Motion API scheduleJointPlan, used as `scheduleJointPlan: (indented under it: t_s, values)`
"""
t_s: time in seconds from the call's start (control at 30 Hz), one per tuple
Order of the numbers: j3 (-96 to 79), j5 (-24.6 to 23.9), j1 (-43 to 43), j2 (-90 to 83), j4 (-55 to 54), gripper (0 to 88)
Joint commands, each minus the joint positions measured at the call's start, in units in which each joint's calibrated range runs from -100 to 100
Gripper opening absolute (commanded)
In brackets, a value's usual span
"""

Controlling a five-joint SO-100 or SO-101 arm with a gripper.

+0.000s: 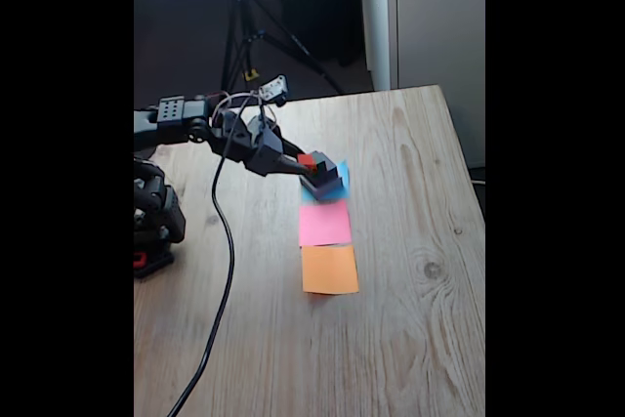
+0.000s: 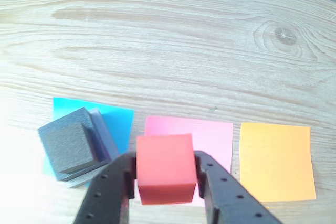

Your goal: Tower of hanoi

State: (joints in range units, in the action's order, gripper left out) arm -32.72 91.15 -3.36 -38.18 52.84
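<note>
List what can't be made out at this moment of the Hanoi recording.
- Red cube: its underside and height above the pink paper are hidden in the wrist view by the cube itself; in the fixed view it is a small blur.
- Stack on the blue paper: block count unclear; edges blur together in both views.
- Gripper: jaws cut off by the wrist view's bottom edge.
- Arm base: cut off at the fixed view's left edge.
</note>
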Motion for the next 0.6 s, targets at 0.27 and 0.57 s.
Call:
scheduleJointPlan:
  t_s: [0.27,0.57]
  values:
    - [50.0,-4.0,-7.8,2.0,39.1,1.2]
    - [50.4,-6.4,-11.6,-1.0,41.6,1.2]
